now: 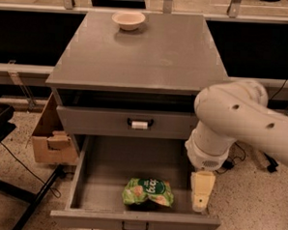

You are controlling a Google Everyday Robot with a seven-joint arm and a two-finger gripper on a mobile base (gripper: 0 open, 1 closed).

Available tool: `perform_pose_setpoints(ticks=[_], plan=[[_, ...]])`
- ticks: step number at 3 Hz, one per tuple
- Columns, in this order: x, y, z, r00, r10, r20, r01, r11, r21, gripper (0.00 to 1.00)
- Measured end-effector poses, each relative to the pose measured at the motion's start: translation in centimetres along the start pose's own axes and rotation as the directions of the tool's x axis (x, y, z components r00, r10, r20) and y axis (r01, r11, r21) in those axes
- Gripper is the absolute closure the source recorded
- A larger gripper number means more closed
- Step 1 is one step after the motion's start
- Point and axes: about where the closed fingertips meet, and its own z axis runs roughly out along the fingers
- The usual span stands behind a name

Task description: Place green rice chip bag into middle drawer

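The green rice chip bag [147,191] lies flat on the floor of the open middle drawer [108,158], near its front wall and a little right of centre. The drawer's black loop handle [134,227] shows at the bottom edge. My gripper [201,192] hangs from the white arm [240,122] over the drawer's front right corner, just right of the bag and apart from it. It holds nothing.
A cream bowl [128,20] stands at the back of the grey cabinet top [142,54]. A closed drawer front with a white-tagged handle [139,123] is above the open drawer. A cardboard box [53,139] sits on the floor at left, next to black legs and a cable.
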Motion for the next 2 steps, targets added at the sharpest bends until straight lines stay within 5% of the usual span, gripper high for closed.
perform_pose_setpoints(ticks=[1, 2], plan=[[1.1, 1.3, -8.0, 0.997, 0.003, -0.079, 0.003, 0.9966, 0.083, 0.0], [2.7, 2.3, -15.0, 0.994, 0.059, -0.091, -0.036, 0.9708, 0.237, 0.0]])
